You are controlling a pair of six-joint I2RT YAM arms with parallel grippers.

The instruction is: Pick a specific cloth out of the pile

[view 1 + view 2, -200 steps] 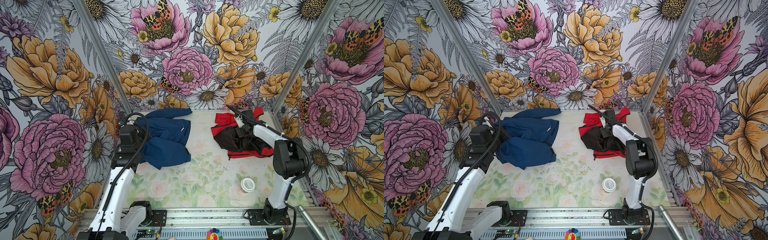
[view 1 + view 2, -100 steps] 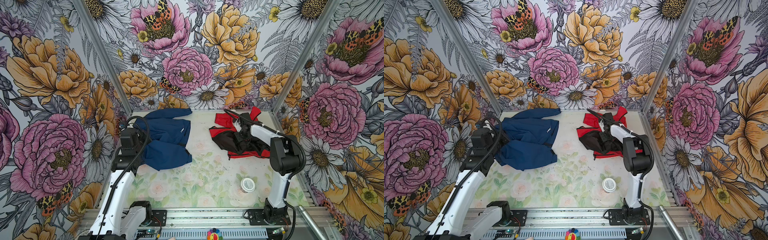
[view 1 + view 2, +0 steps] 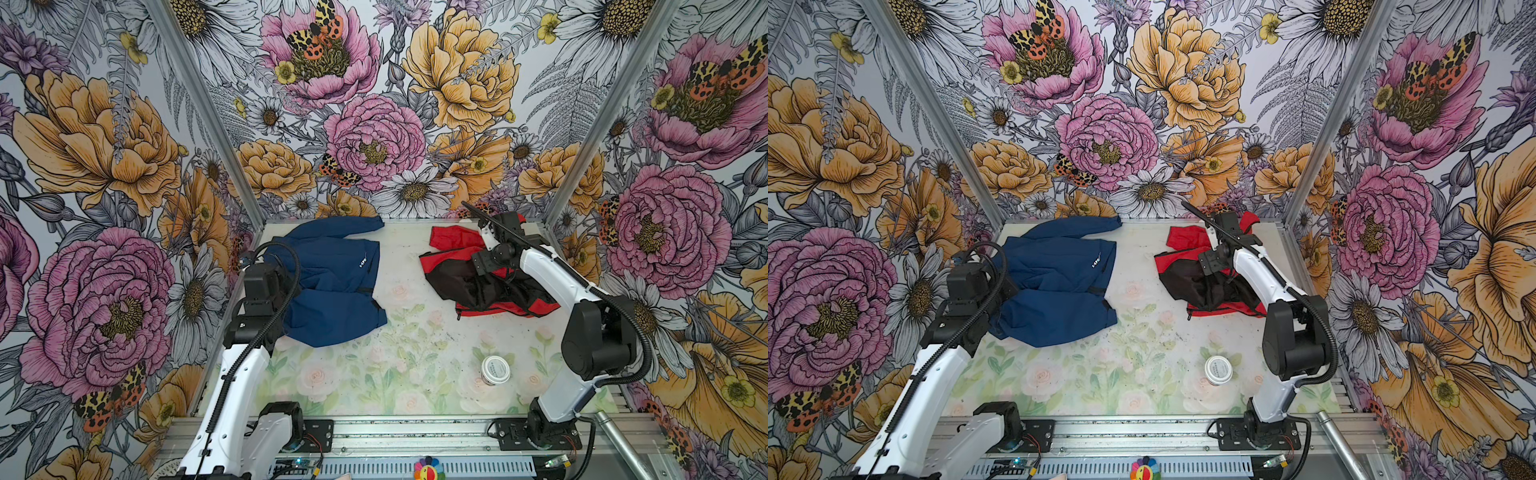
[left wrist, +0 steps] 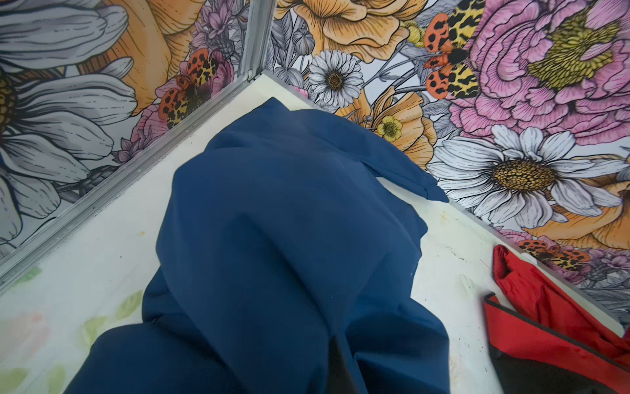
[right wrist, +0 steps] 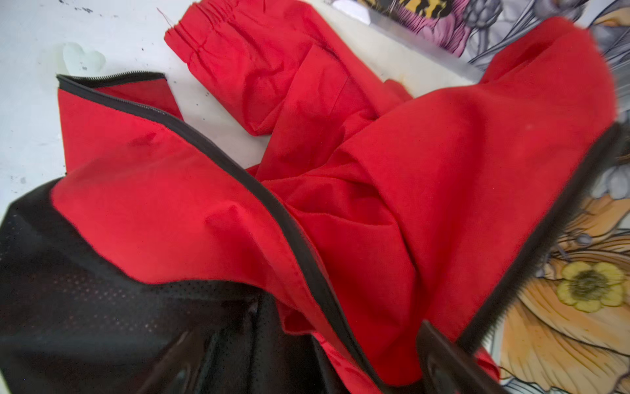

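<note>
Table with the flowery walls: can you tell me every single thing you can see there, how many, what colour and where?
red jacket: one, red with black lining, far right of the table, crumpled
navy jacket: one, dark blue with small white letters, far left, apart from the red one
jar: one, white lid, near right, standing alone
table: one, pale with faint flowers, under everything
walls: three, big pink, orange and white flowers, around the table
left arm: one, white and black, over the navy jacket; left gripper hidden in its folds, shut, apparently pinching it
right gripper: one, black, open over the red jacket's far edge
</note>
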